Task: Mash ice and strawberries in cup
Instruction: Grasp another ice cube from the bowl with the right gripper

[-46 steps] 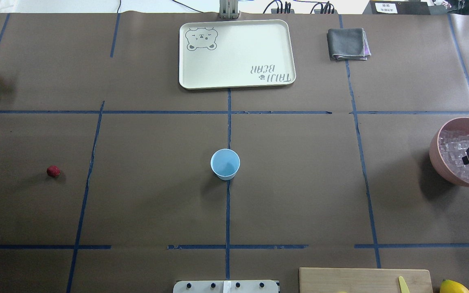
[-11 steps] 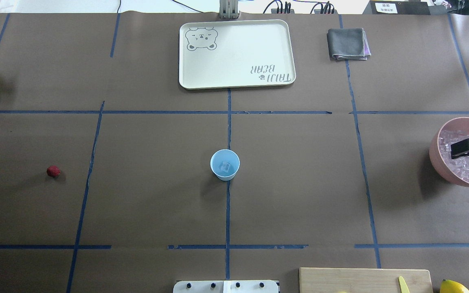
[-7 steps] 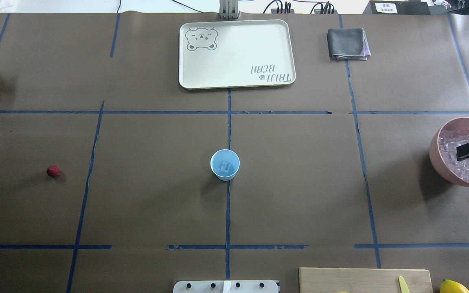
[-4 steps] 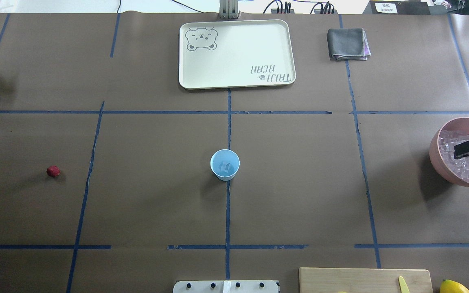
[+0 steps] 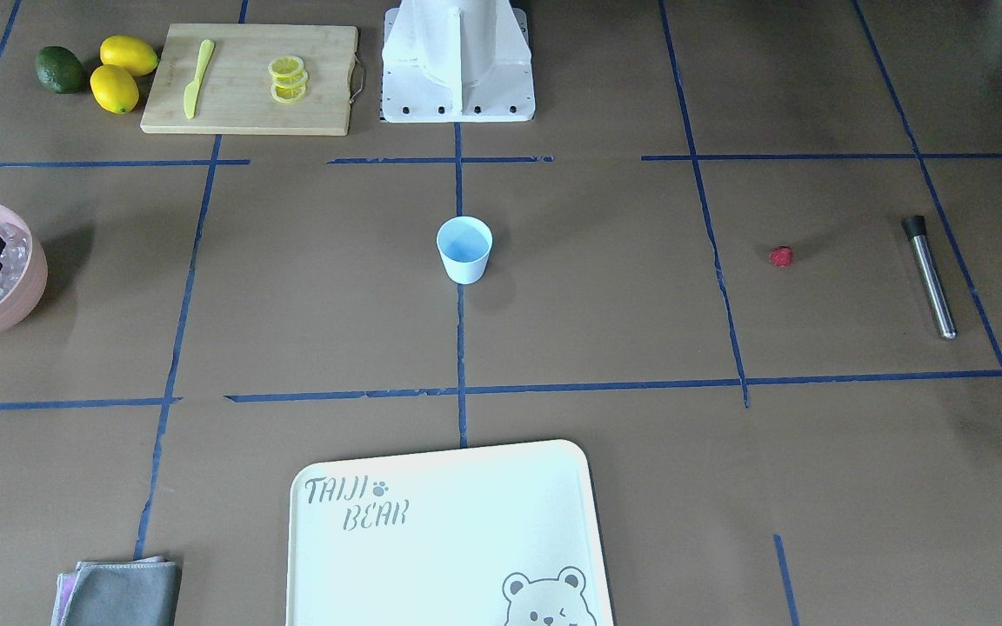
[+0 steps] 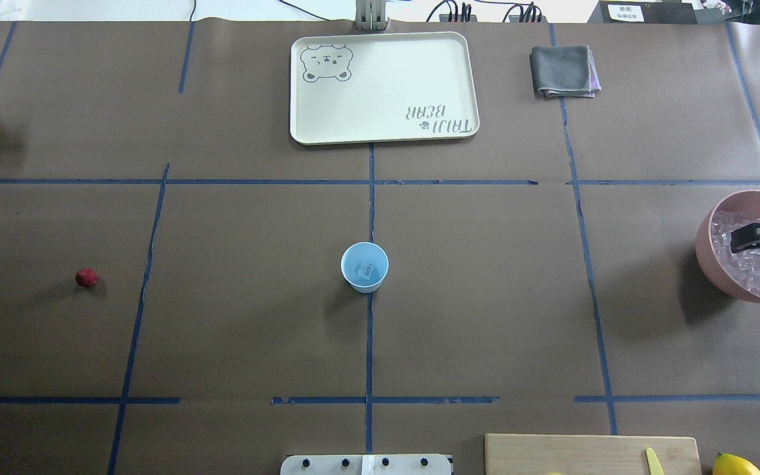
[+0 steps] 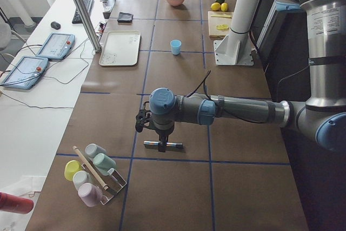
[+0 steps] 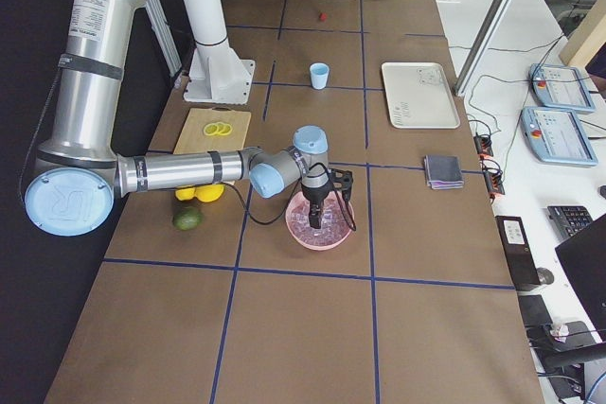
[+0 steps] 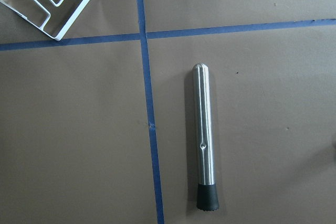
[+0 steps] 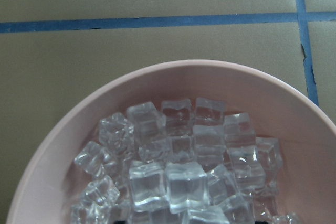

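Cup [image 6: 365,266]: pale blue, upright at the centre of the counter [image 6: 485,297], standing on a blue tape line. From overhead, one clear ice cube [image 6: 366,270] lies at its bottom.

Strawberry [image 6: 86,278]: a single red berry on the bare counter, far out on the robot's left and well apart from the cup.

Steel muddler [image 9: 203,137]: lies flat farther left than the berry and does not touch it. It has a black cap at one end.

Pink bowl [image 6: 710,260]: at the robot's far right, heaped with ice cubes [image 10: 173,174].

Right end effector [image 6: 743,239]: hangs over the bowl, low above the top cubes. Its fingers are apart, not pinched on a cube.

Left end effector [image 7: 160,143]: well above the muddler, seen only from the side. Its finger state cannot be told.

Bear tray [image 6: 383,86]: beyond the cup, with a folded grey cloth [image 6: 563,71] to its right.
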Controlling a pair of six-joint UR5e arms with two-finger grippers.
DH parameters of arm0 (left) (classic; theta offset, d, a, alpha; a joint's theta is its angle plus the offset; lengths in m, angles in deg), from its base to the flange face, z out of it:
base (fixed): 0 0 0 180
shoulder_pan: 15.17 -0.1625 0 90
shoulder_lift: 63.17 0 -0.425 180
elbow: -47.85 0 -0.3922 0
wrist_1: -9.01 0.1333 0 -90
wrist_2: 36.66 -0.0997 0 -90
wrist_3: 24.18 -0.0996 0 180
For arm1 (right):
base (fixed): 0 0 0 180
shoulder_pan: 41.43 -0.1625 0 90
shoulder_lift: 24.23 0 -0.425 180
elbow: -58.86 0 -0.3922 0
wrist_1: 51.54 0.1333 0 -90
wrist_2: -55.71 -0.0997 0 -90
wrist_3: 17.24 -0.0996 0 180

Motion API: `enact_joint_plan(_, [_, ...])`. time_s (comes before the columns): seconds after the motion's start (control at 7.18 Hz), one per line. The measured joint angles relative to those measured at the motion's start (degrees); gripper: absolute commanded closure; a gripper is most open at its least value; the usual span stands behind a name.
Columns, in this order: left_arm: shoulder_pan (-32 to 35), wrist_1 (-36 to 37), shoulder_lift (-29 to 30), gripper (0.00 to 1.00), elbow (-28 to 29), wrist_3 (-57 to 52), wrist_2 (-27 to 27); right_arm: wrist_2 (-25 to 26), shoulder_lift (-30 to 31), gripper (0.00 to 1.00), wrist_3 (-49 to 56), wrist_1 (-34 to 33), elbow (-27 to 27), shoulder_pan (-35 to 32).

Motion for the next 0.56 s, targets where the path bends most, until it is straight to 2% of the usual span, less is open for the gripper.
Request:
enact_joint_plan(0.14, [0.0, 0.0, 0.0, 0.0, 0.0, 0.0, 0.0, 0.02, -0.06, 0.39, 0.01, 0.0, -0.06, 0.0])
enact_joint_plan(0.56, [0.0, 0.0, 0.0, 0.0, 0.03, -0.04, -0.02, 0.01, -0.08, 0.82, 0.03, 0.01, -0.05, -0.13])
